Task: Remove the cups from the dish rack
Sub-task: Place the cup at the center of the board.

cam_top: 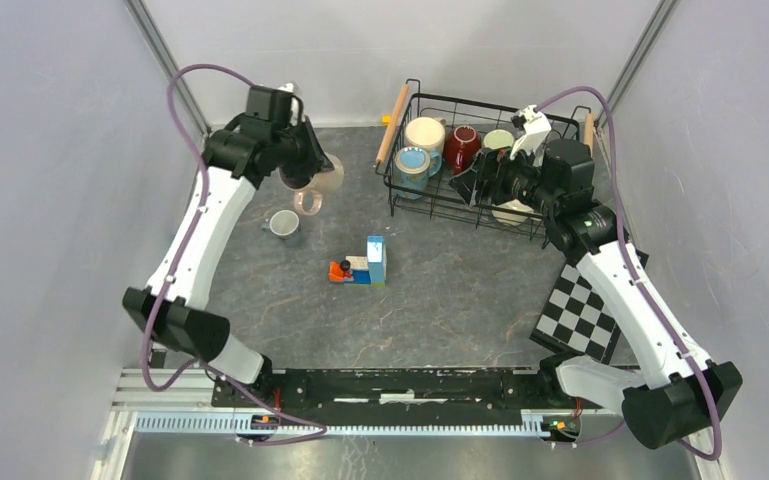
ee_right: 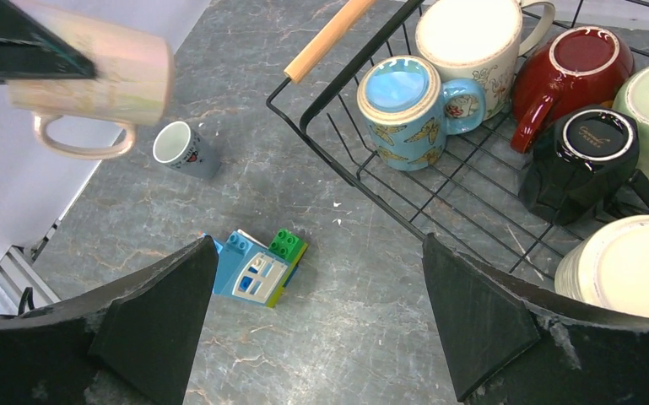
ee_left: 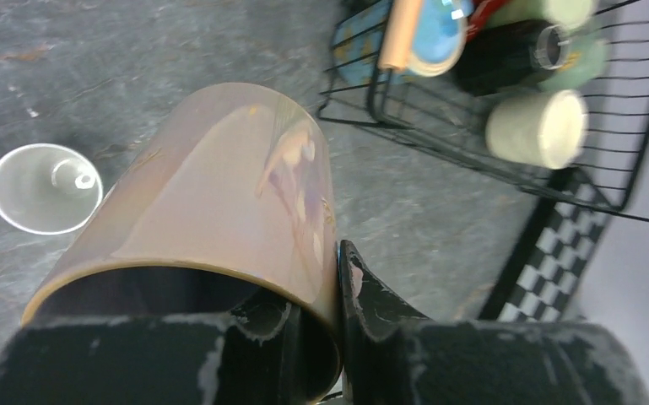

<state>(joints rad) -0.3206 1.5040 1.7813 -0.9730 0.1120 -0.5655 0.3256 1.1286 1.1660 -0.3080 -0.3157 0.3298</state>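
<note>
The left gripper [ee_left: 316,297] clamps the rim of the pink-beige mug [ee_left: 219,186], one finger inside. The right gripper [ee_right: 319,253] hangs wide open, empty, over the dish rack [ee_right: 329,38].

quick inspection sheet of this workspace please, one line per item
surface: grey marbled tabletop, faint white specks
job's things: black wire dish rack with wooden handles holds at least six mugs; small grey mug upright on the table; pink-beige ceramic mug held aloft, tilted
clutter: colourful toy block cluster; black-and-white checkerboard
tools: left tool shut on pink-beige mug's rim; right tool open, above rack
cables: purple cables along both arms
surroundings: plain pale walls
</note>
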